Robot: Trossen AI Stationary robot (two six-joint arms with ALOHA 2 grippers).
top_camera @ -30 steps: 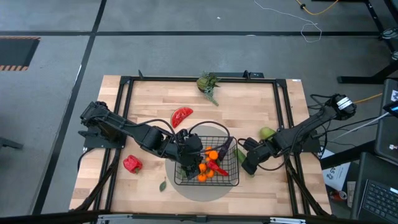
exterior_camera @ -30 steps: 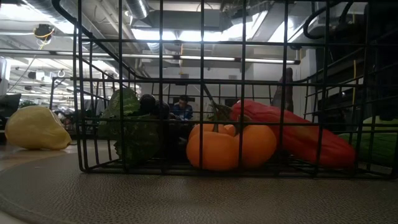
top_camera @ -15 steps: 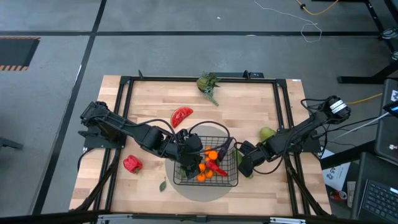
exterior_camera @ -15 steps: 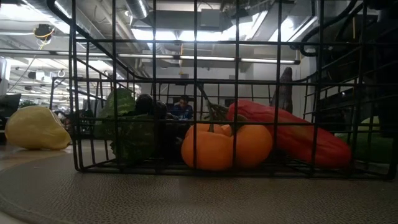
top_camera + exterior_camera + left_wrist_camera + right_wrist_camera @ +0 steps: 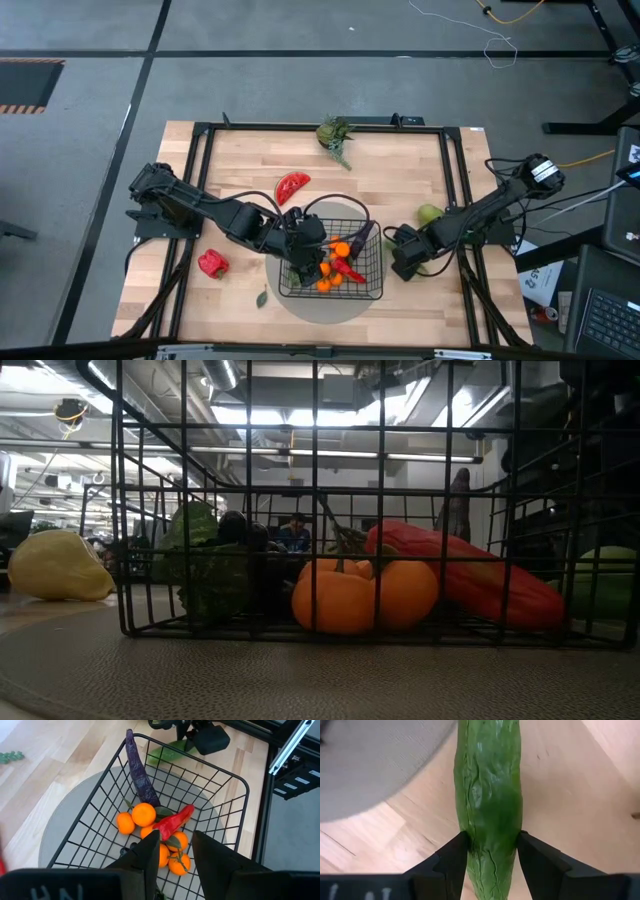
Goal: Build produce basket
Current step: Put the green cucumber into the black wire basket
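The black wire basket (image 5: pixel 332 262) stands on a round grey mat (image 5: pixel 330 305). In it lie oranges (image 5: pixel 144 814), a red chili (image 5: pixel 172 821) and a purple eggplant (image 5: pixel 140 772). Dark grapes (image 5: pixel 240 530) with a green leaf show in the low view. My left gripper (image 5: pixel 175 855) hovers open over the basket's left side (image 5: pixel 303 243), with nothing between its fingers. My right gripper (image 5: pixel 405 262) points down just right of the basket, shut on the green cucumber (image 5: pixel 490 795). The cucumber (image 5: pixel 170 751) reaches toward the basket's right wall. My right gripper pinches the cucumber's two long sides (image 5: pixel 490 850) between its two fingers (image 5: pixel 452 857), which lie across it. The fingers come from above, pointing down. The cucumber lies about level and close over the wood, its far end by the mat's edge. Whether it rests on the table I cannot tell.
On the wood lie a watermelon slice (image 5: pixel 292 185), a red pepper (image 5: pixel 211 263), a green pear (image 5: pixel 430 213), a leafy green bunch (image 5: pixel 335 135) at the far edge and a small leaf (image 5: pixel 262 297). A yellow fruit (image 5: pixel 58 565) sits left of the basket. A black frame (image 5: pixel 455 200) borders the table.
My right gripper has sunk a little toward the table and tipped to point more steeply down, still across the cucumber. The basket has shifted slightly toward the table's left in the low view. My left arm has kept still.
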